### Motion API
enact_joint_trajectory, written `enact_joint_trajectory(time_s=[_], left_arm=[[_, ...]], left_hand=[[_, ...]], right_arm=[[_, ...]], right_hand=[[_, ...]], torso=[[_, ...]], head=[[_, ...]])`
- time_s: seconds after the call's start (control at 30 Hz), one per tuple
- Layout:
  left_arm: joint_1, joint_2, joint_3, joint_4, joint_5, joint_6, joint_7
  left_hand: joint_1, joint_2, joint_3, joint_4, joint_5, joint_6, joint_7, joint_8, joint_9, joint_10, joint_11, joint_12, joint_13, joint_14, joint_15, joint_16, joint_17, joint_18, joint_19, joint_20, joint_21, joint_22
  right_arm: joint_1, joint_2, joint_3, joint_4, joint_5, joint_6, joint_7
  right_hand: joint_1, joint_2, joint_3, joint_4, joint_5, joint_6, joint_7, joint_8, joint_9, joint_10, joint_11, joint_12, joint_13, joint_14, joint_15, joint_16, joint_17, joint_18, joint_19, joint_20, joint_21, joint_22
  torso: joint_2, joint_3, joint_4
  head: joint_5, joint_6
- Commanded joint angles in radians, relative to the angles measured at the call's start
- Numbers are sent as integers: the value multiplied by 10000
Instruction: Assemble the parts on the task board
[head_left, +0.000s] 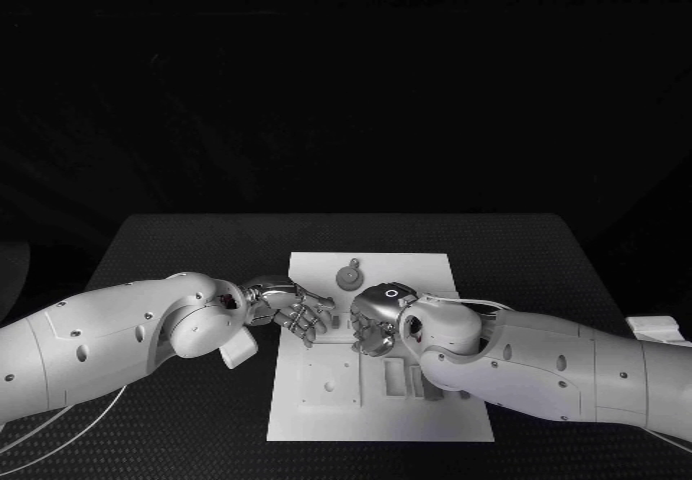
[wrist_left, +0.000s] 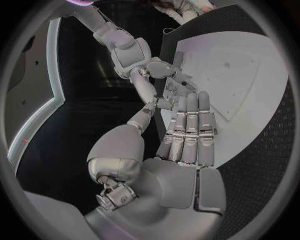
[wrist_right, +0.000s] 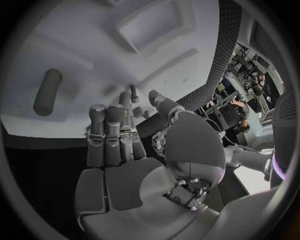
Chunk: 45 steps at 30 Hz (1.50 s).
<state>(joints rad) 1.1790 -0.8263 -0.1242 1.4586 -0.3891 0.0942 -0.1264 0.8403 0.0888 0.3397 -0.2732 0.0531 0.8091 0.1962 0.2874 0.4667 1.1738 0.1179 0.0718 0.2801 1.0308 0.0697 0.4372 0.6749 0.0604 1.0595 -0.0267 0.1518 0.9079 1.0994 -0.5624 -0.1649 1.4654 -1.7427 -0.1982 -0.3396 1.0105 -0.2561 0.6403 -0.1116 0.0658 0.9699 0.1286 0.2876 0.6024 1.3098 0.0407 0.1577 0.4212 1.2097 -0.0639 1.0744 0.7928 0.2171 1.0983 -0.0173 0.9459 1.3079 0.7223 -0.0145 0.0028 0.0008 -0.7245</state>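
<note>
The white task board (head_left: 433, 420) lies in the middle of the black table. A round grey part (head_left: 351, 274) with a small tab rests near the board's far edge. A grey cylinder part (wrist_right: 47, 92) lies on the board (wrist_right: 94, 55) beyond my right hand's fingertips. My left hand (head_left: 296, 310) hovers over the board's left side with straight fingers (wrist_left: 190, 130) and an empty palm. My right hand (head_left: 375, 318) is close beside it over the board's middle, its fingers (wrist_right: 109, 132) curled downward. The two hands' fingertips nearly meet; whether the right hand (wrist_left: 164, 70) pinches a small part is unclear.
A raised square block (head_left: 329, 380) and several narrow slots (head_left: 401, 378) mark the board's near half. Black table (head_left: 173, 260) surrounds the board on all sides. A white object (head_left: 656, 328) sits at the table's right edge.
</note>
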Motion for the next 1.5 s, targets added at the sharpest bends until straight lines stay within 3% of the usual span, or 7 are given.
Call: enact_joint_trajectory(time_s=[0.03, 0.47, 0.67, 1.0, 1.3, 1.5], left_arm=[[3, 6, 2, 35, 68, 38, 107], [3, -4, 2, 44, 42, 51, 98], [2, -7, 2, 50, 8, 64, 95], [2, 5, 2, 49, -26, 103, 76], [2, 28, 2, 35, -26, 137, 84], [2, 36, 2, 33, -27, 190, 77]], left_hand=[[64, 29, 11, -63, -22, 64, -32, 49, 7, 53, -41, 54, 10, 64, -23, -45, 13, 149, -38, -37, -7, 9], [72, 23, 9, -80, -22, 62, -31, 49, 4, 54, -41, 53, 12, 66, -23, -53, 20, 147, -38, -37, -6, 9], [75, 22, 8, -86, -22, 57, -29, 47, 2, 52, -40, 51, 13, 66, -23, -58, 24, 147, -38, -37, -6, 9], [80, 25, 8, -93, -21, 51, -27, 45, -2, 50, -38, 48, 15, 66, -22, -66, 30, 145, -38, -36, -6, 9], [75, 21, 3, -94, -21, 48, -25, 44, -4, 48, -37, 46, 16, 67, -21, -73, 35, 143, -39, -35, -6, 9], [75, 19, 2, -95, -21, 48, -24, 45, -5, 48, -37, 45, 17, 68, -20, -76, 38, 142, -40, -35, -6, 8]], right_arm=[[-61, 62, -7, 9, -206, 59, -91], [-178, 274, -9, -257, -366, -246, -150], [-243, 281, -12, -275, -379, -150, -39], [-242, 173, -12, -245, -351, -356, -147], [-242, 303, -12, -261, -486, -494, -629], [-242, 309, -12, -282, -681, -488, -912]], right_hand=[[127, 51, -12, -33, 9, 73, 5, 62, 53, 6, -49, 54, 61, -2, -97, -7, 13, 447, -18, -8, -56, 158], [493, 855, -60, -642, 14, 159, -66, 175, 343, 42, -113, 194, 438, 99, -158, -13, 17, 447, 34, -35, -26, 173], [715, 1291, 28, -1278, 19, 208, -94, 178, 463, 45, -127, 224, 618, 107, -172, -33, 24, 447, 22, -25, -16, 179], [590, 1181, 8, -1352, 19, 189, -73, 138, 486, 20, -112, 209, 676, 107, -151, -47, 23, 447, 16, 12, -23, 172], [-183, 774, 15, -609, 18, 281, -105, 106, 564, 88, -155, 236, 845, 174, -189, -39, 34, 447, 104, -6, -28, 157], [-655, 500, 18, -42, 17, 602, -277, 278, 813, 419, -364, 633, 1418, 301, -387, 62, 111, 447, 246, -121, 48, 178]], torso=[[0, 4, -7], [1, 6, -11], [-1, 13, -5], [-7, 4, -6], [-7, 5, -9], [-8, 0, -3]], head=[[21, -10], [56, -43], [68, -53], [58, -66], [51, -80], [32, -92]])
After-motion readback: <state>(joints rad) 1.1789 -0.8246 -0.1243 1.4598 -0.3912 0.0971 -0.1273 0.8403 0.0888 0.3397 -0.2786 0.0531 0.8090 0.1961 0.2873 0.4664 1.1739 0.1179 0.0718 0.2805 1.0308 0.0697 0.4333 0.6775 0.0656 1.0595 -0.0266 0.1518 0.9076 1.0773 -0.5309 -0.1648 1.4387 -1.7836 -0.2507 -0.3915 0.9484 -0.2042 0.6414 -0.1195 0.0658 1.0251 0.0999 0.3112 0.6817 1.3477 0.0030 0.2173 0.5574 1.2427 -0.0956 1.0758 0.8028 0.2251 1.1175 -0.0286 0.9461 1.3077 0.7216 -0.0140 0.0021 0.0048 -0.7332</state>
